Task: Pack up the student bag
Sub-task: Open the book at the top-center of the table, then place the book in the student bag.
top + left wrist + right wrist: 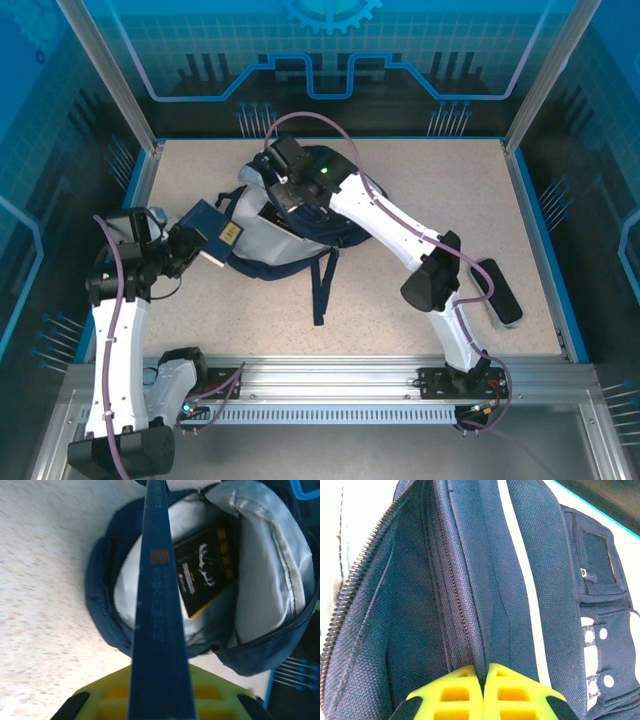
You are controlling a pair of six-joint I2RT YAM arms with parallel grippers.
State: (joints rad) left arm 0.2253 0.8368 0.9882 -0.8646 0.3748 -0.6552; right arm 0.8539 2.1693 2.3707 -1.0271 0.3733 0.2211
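Note:
The student bag lies in the middle of the table, navy with a white stripe, its mouth open toward the left. In the left wrist view its grey lining shows, with a black and yellow book inside. My left gripper is shut on a dark blue book, held edge-on just outside the bag's opening. My right gripper is shut on a fold of the bag's upper flap, beside a zipper, holding the opening up.
A black oblong case lies on the table at the right, near the right arm's elbow. The bag's dark straps trail toward the front edge. Blue walls border the speckled tabletop.

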